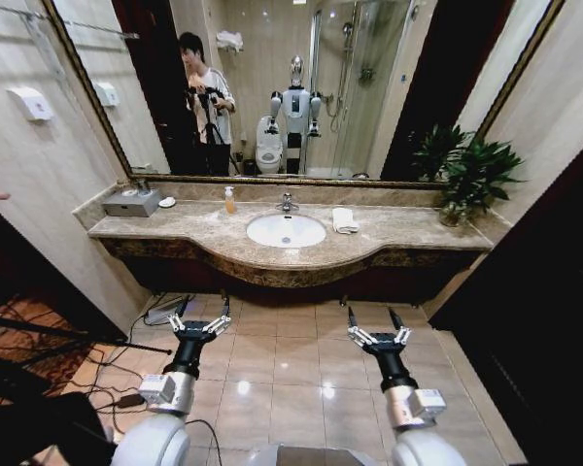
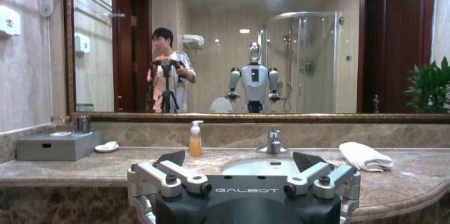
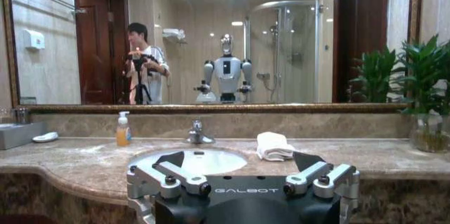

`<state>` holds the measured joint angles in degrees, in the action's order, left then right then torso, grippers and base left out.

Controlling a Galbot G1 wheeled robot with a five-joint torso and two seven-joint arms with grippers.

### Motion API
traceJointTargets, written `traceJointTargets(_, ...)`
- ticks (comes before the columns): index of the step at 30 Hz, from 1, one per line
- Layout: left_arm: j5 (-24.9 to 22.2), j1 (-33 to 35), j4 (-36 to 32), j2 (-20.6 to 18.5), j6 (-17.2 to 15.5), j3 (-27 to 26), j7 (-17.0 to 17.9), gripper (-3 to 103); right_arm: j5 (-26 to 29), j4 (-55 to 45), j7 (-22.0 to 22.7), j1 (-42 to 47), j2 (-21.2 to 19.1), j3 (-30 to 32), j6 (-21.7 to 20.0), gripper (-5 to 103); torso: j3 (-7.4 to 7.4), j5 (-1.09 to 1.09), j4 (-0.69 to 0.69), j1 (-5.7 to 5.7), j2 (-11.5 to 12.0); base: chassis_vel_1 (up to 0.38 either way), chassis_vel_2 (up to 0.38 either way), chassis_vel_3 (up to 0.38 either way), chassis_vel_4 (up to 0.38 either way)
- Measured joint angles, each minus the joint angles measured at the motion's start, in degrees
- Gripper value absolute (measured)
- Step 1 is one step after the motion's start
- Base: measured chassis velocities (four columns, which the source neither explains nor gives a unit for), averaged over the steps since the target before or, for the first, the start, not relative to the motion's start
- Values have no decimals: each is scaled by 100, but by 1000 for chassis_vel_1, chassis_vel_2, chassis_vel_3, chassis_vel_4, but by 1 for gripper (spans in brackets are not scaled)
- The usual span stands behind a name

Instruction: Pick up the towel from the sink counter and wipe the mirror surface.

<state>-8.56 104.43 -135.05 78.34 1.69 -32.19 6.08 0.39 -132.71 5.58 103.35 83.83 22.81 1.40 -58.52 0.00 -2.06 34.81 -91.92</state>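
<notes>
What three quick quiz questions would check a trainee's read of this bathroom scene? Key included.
1. True or false: the towel lies folded on the sink counter, between the faucet and the potted plant.
2. Which end effector holds the towel: A left, B right, C neither?
3. Fill in: the soap bottle stands on the robot's ____ side of the basin.

Key: 1 true. 2 C; both are open, short of the counter, over the floor. 3 left.
</notes>
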Motion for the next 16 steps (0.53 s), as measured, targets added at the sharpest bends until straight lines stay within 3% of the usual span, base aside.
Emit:
traceJointTargets(6, 0, 0, 0, 0, 0, 0, 0, 100, 44, 43, 35, -73, -38, 73, 20, 100, 0, 0, 0, 0, 0, 0, 0, 0, 0)
traceJointTargets(16, 0, 0, 0, 0, 0, 0, 0, 100, 669, 535, -101, -608, -325, 745, 344, 100, 0, 0, 0, 0, 0, 0, 0, 0, 0)
